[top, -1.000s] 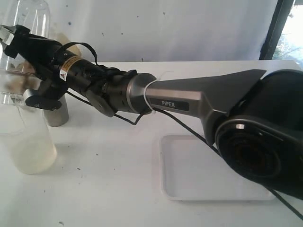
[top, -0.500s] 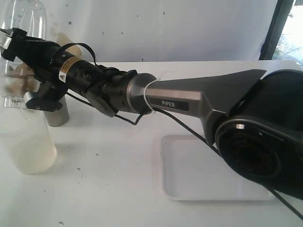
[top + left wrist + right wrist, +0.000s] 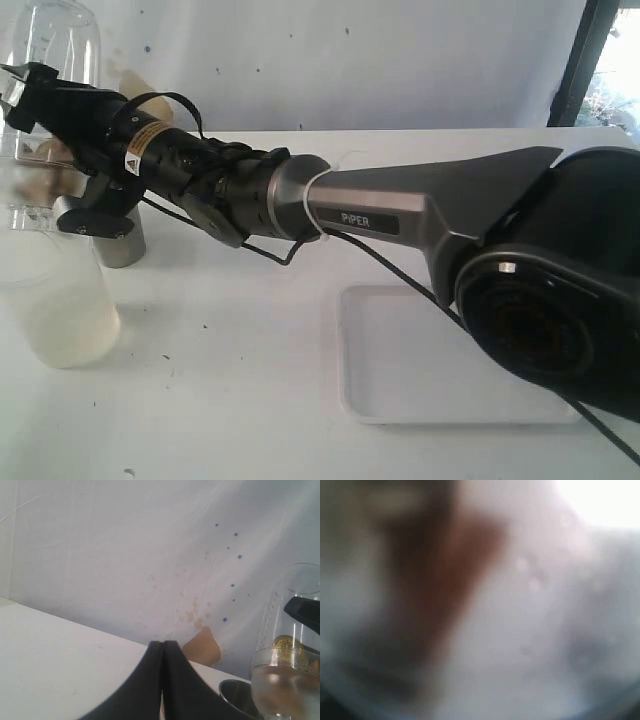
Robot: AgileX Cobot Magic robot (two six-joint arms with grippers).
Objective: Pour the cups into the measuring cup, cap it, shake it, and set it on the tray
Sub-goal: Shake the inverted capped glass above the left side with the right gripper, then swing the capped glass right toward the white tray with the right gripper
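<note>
Right gripper point(image 3: 28, 95) jaws spread wide, apparently clasping the dome-topped clear measuring cup point(image 3: 58, 45) held over the frosted plastic cup point(image 3: 60, 320), steel tumbler point(image 3: 122, 245) just behind, left gripper point(image 3: 162, 675) fingers pressed together, white tray point(image 3: 440, 405) well apart.

White table point(image 3: 230, 380) — tray point(image 3: 400, 375) at right, frosted cup point(image 3: 60, 315), steel tumbler point(image 3: 122, 250) at left

White tabletop point(image 3: 220, 400) filled the lower frame. White backdrop cloth point(image 3: 400, 60) hung behind, bearing blue dots point(image 3: 239, 557) and brownish stains point(image 3: 190, 615). Dark window frame point(image 3: 578, 60) stood upper right.
</note>
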